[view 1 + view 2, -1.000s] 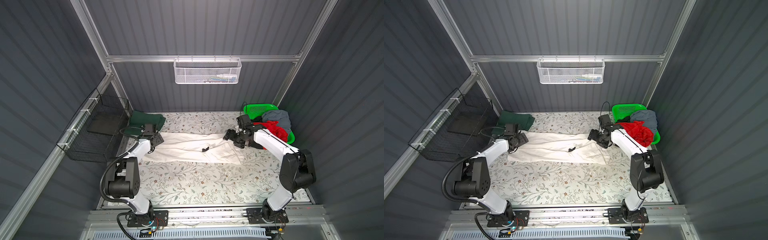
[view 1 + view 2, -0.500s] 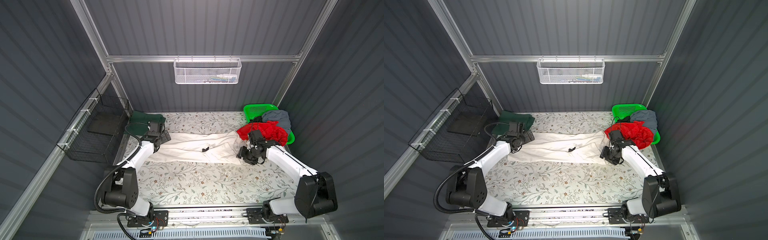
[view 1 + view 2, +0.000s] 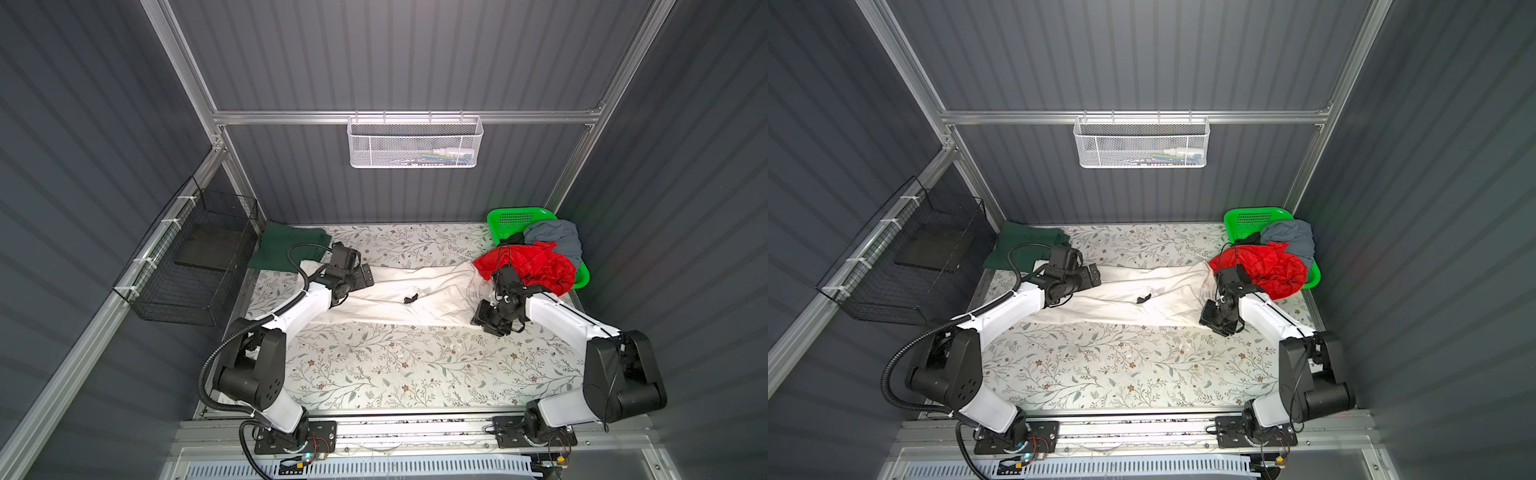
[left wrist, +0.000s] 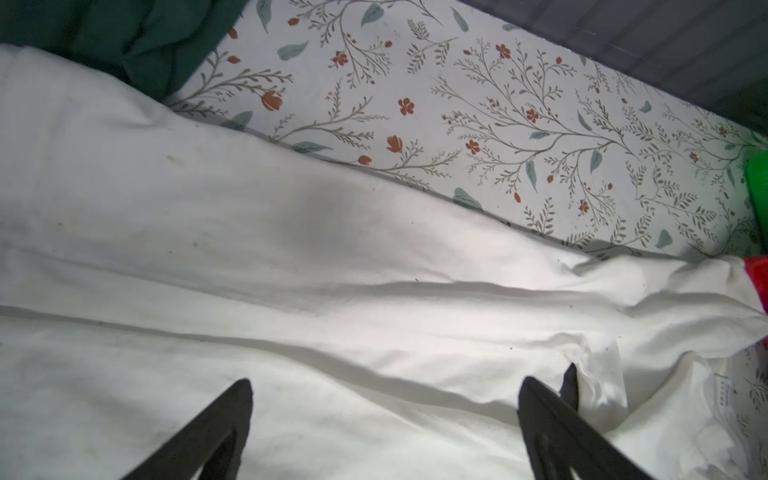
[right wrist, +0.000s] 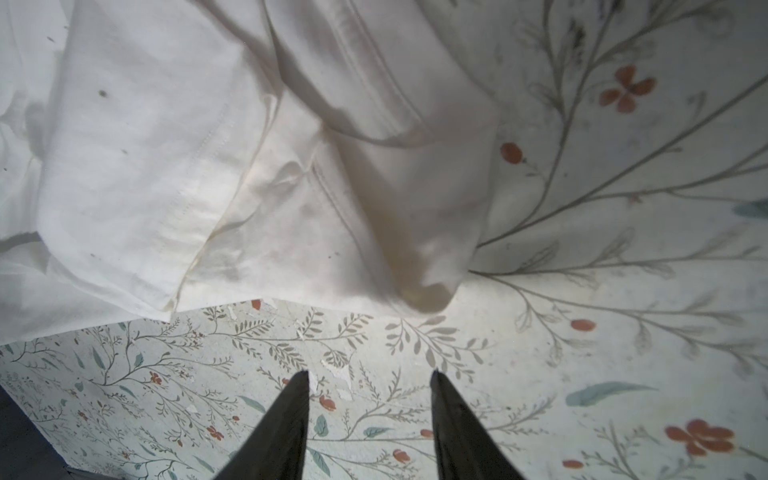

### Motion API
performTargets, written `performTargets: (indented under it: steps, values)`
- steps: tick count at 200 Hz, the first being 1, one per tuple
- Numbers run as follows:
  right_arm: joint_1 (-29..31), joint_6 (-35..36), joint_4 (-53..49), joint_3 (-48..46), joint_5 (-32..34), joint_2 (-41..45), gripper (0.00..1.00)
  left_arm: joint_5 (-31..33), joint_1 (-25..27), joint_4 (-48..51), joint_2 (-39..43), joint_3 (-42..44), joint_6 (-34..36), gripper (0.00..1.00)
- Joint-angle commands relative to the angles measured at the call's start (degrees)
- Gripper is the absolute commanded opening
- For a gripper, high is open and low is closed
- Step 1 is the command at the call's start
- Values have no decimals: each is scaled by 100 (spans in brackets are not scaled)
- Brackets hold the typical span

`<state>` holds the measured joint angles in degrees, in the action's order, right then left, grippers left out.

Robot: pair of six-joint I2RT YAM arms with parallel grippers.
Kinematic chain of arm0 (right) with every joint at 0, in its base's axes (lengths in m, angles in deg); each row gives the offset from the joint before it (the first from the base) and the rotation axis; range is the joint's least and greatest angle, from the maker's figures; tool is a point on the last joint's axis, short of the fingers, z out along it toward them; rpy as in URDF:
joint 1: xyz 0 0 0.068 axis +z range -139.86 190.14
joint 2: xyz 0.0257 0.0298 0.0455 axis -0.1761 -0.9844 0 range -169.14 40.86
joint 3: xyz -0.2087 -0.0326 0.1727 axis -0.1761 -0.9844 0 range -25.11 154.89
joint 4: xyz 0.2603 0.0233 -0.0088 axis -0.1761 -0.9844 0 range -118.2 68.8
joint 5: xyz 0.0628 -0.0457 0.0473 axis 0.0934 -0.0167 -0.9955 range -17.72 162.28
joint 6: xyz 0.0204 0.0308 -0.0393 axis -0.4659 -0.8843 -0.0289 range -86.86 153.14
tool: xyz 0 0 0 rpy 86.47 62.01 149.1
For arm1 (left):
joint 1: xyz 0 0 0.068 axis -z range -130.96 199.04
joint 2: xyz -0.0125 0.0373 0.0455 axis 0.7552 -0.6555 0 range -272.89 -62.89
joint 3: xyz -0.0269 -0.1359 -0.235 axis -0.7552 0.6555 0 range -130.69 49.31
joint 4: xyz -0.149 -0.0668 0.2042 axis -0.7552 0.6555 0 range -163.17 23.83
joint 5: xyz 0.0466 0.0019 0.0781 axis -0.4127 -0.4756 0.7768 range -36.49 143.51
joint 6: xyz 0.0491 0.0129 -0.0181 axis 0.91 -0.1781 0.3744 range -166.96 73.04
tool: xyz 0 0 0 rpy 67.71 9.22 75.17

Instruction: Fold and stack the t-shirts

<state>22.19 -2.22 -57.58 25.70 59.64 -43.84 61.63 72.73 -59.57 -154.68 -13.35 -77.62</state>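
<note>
Red shirt (image 3: 536, 266) shifted, basket (image 3: 496, 226) — grey-blue shirt (image 3: 555, 235) inside

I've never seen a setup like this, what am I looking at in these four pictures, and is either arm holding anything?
These are two robot arms, left and right, each ending in a pincer-like gripper, mounted at the near edge of a floral-covered table. Two pictures look down from an overhead camera; the other two come from a camera on each wrist, hence the black fingertips. An off-white t-shirt lies spread across the table, a dark green t-shirt sits in the far left corner, and a red t-shirt and a grey-blue one spill from a bright green basket. The left gripper is open over the off-white shirt; the right gripper is open over bare table beside it. Neither holds anything.
</note>
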Motion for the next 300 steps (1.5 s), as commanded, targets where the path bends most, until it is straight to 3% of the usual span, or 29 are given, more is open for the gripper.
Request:
performTargets:
  steps: [1,15,178,208,252,300]
  values:
    - [-10,270,-28,204,172,-201,47,-251,116,-186,-18,-129,-122,100]
    - [-10,306,-79,295,244,-325,43,-380,119,-178,-70,-150,-63,99]
    - [-2,483,302,304,388,-890,32,-480,119,97,-48,-98,-37,100]
    - [-1,494,352,322,333,-912,25,-478,115,164,-85,-116,-37,100]
    - [-1,500,365,359,333,-920,1,-434,119,149,-15,-98,-37,100]
    - [-12,460,169,547,590,-812,0,-434,117,121,27,-69,-37,100]
